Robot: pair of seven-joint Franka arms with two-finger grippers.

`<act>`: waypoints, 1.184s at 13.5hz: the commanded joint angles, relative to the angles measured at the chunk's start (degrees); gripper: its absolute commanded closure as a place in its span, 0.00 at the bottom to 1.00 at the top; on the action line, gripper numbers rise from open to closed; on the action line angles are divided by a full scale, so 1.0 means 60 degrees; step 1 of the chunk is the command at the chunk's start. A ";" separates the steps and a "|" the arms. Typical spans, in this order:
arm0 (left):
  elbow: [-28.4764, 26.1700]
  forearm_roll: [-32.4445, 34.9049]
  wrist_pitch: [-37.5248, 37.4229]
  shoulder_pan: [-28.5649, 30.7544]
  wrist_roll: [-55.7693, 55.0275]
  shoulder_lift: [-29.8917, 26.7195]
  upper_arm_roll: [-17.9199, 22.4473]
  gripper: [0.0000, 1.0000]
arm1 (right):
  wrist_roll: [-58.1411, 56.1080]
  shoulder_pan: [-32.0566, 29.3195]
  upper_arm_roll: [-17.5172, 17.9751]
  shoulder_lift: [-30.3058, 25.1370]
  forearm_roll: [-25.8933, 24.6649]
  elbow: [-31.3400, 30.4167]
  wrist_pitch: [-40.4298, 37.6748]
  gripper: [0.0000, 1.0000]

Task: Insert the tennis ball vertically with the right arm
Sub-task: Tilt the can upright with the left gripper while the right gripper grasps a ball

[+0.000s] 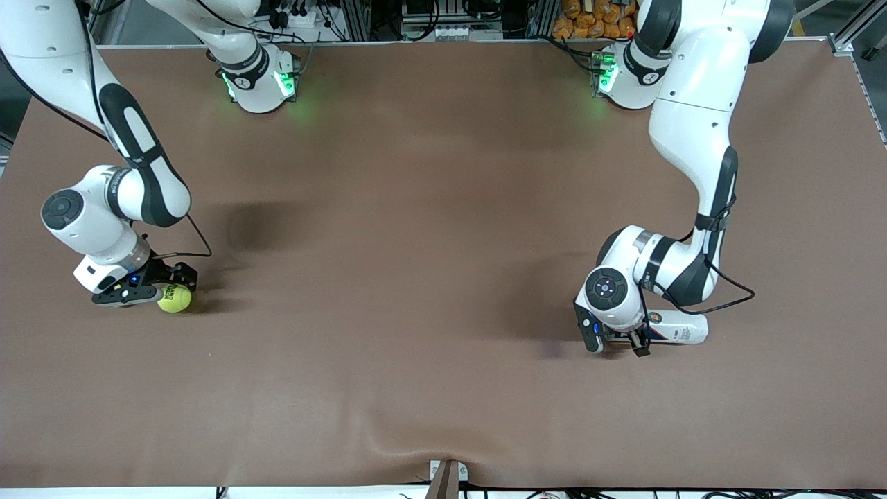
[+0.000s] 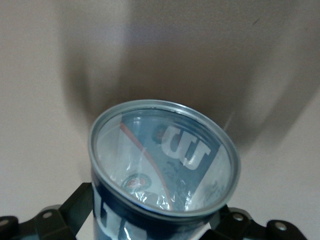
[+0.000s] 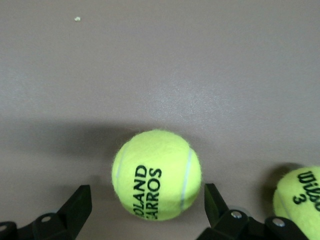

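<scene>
At the lower left of the front view, the right claw (image 1: 161, 290) is low over the bench (image 1: 416, 242), fingers spread either side of a tennis ball (image 1: 174, 298) without pinching it; a second ball (image 3: 300, 200) lies just beside. This looks like the pick-up step. Next, that claw should close on the ball. At the lower right, the left claw (image 1: 617, 338) straddles the lying tube (image 1: 675, 328), open mouth showing; I cannot tell if it grips.

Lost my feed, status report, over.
Right gripper open astride tennis ball. Left gripper straddling clear can. Second ball beside.
</scene>
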 commanded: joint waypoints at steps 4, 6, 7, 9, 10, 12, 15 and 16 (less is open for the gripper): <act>0.0214 0.0173 0.0073 -0.0005 0.0126 0.0101 0.0002 0.32 | -0.0214 -0.0172 0.0178 0.0420 0.0122 0.0422 0.0274 0.00; 0.0243 0.0129 0.0073 -0.0049 0.0141 0.0057 0.0002 0.31 | -0.0214 -0.0172 0.0178 0.0537 0.0122 0.0466 0.0303 0.00; 0.0244 0.0100 0.0073 -0.0064 0.0141 -0.0001 0.0002 0.30 | -0.0214 -0.0172 0.0178 0.0596 0.0122 0.0480 0.0419 0.00; 0.0287 0.0071 0.0044 -0.0108 0.0156 -0.0220 -0.0042 0.30 | -0.0214 -0.0172 0.0178 0.0742 0.0122 0.0481 0.0610 0.00; 0.0375 0.0056 0.0000 -0.0137 0.0156 -0.0294 -0.0187 0.30 | -0.0214 -0.0172 0.0178 0.0743 0.0122 0.0481 0.0610 0.00; 0.0507 -0.0002 -0.0059 -0.0123 0.0156 -0.0470 -0.0495 0.30 | -0.0214 -0.0172 0.0178 0.0743 0.0122 0.0525 0.0610 0.00; 0.0507 -0.1009 -0.0088 -0.0094 0.0156 -0.0835 -0.0613 0.30 | -0.0214 -0.0172 0.0178 0.0743 0.0122 0.0525 0.0610 0.70; 0.0493 -0.1492 -0.0088 -0.0079 0.0156 -0.0924 -0.0613 0.30 | -0.0214 -0.0172 0.0178 0.0743 0.0122 0.0539 0.0610 0.88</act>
